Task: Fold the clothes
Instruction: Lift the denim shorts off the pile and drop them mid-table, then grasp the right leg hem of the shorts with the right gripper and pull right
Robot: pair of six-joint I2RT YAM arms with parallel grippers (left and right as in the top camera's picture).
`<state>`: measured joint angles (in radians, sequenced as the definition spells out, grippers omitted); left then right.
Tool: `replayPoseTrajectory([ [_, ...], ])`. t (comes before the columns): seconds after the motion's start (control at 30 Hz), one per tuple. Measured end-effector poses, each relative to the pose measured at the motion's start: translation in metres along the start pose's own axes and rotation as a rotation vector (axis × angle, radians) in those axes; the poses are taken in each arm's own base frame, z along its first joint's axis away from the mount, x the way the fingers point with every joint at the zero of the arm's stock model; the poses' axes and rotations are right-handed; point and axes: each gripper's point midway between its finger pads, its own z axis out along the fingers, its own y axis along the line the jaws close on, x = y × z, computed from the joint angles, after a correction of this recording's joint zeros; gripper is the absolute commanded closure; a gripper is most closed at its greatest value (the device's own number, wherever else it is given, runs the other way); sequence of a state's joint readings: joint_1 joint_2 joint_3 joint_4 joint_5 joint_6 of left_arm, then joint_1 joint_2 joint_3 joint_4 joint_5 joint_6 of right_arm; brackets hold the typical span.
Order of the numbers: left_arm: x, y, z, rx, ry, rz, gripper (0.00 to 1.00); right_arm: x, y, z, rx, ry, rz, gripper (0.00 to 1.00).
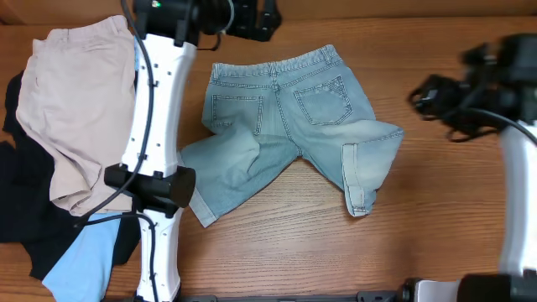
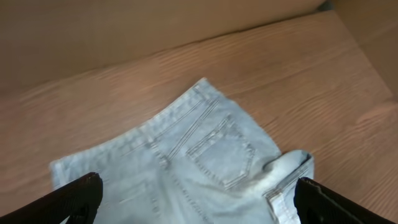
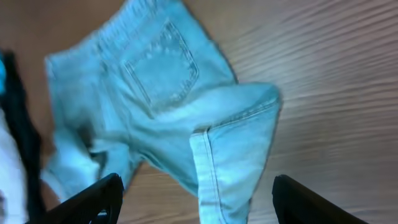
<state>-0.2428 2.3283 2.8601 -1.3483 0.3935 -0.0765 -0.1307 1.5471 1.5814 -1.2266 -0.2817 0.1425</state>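
Left end effector (image 1: 249,18) up at top centre overhead, right end effector (image 1: 430,95) at far right, jaws hard to read there; denim shorts (image 1: 285,126) sprawl mid-frame on the surface (image 1: 436,218). Left wrist: fingers (image 2: 78,199) spread wide, empty, over the pockets. Right wrist: spread too, nothing pinched, folded cuff below.
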Motion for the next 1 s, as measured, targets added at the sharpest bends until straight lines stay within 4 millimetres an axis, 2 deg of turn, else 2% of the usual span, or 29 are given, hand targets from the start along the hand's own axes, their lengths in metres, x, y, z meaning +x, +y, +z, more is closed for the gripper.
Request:
replayPoseTrajectory([
  [0.13,0.006,0.021,-0.006,-0.028,0.023,-0.041,0.00,0.023,0.032,0.053,0.048,0.086,-0.096,0.19],
  [0.3,0.007,0.037,-0.012,-0.049,0.025,-0.067,0.00,0.051,0.057,0.104,0.113,0.159,-0.182,0.19],
  [0.4,0.010,0.047,-0.015,-0.076,0.034,-0.082,0.00,0.062,0.057,0.131,0.188,0.189,-0.202,0.19],
  [0.5,0.014,0.054,-0.016,-0.109,0.048,-0.090,0.00,0.074,0.048,0.157,0.278,0.212,-0.209,0.19],
  [0.63,0.019,0.059,-0.017,-0.143,0.067,-0.097,0.00,0.082,0.035,0.175,0.339,0.211,-0.192,0.19],
  [0.73,0.021,0.064,-0.018,-0.169,0.072,-0.098,0.00,0.084,0.027,0.180,0.360,0.199,-0.177,0.20],
  [1.0,0.021,0.071,-0.020,-0.211,0.073,-0.097,0.00,0.107,0.006,0.196,0.392,0.219,-0.147,0.22],
])
